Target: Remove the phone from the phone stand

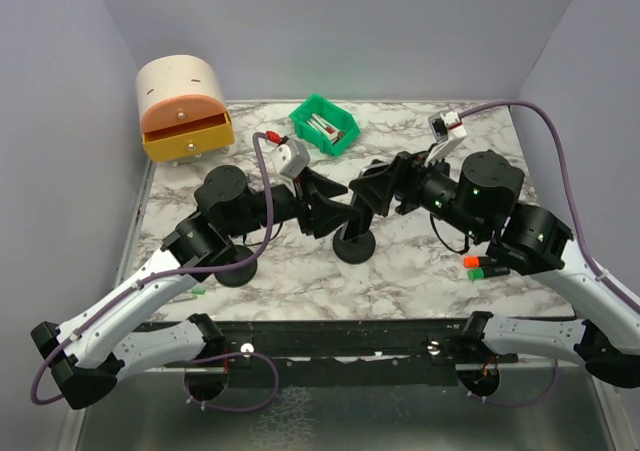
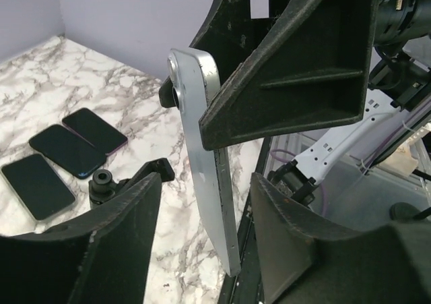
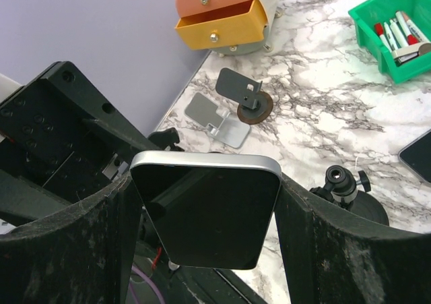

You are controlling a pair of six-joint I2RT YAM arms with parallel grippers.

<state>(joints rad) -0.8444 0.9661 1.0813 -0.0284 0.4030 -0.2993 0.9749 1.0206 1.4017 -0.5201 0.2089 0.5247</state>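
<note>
Right pincer: the right gripper (image 3: pixel 205 183) is clamped on a silver-rimmed phone with a dark glass face (image 3: pixel 205 213). One black finger (image 3: pixel 81 236) presses against each side edge.
Left pincer: the left gripper (image 2: pixel 207 179) stands open, its fingers (image 2: pixel 101 250) either side of the phone's lower end. One finger is plainly apart from the phone. The other is just beside it, and contact there cannot be told.
Phone: it is at the centre of the white-and-grey marble table (image 1: pixel 400 271), where the two arms meet, and is largely hidden in the top view. It stands upright with a lean, pale back and camera ring uppermost, and its lower end hangs above the marble.
Phone stand: a black stand with a knobbed head on a round foot (image 3: pixel 340 179) sits on the marble at 3 o'clock of the phone in the right wrist view, with a gap between them. Whether a small black knob behind the phone's top belongs to the stand cannot be told.
Base under the grippers: a black round base (image 1: pixel 353 246) lies at 6 o'clock of the joined grippers in the top view.
Spare phones: three dark-screened phones (image 2: pixel 66 150) lie flat, side by side, at 9 o'clock in the left wrist view.
Other stands: a folded silver metal stand (image 3: pixel 215 118) sits just beside a dark grey stand on a brown disc (image 3: pixel 246 98).
Drawer unit: a cream domed cabinet with an orange front (image 1: pixel 183 111) stands at 10 o'clock of the table, its drawer pulled out.
Bin: a green plastic bin of marker pens (image 1: pixel 325 124) is at 12 o'clock.
</note>
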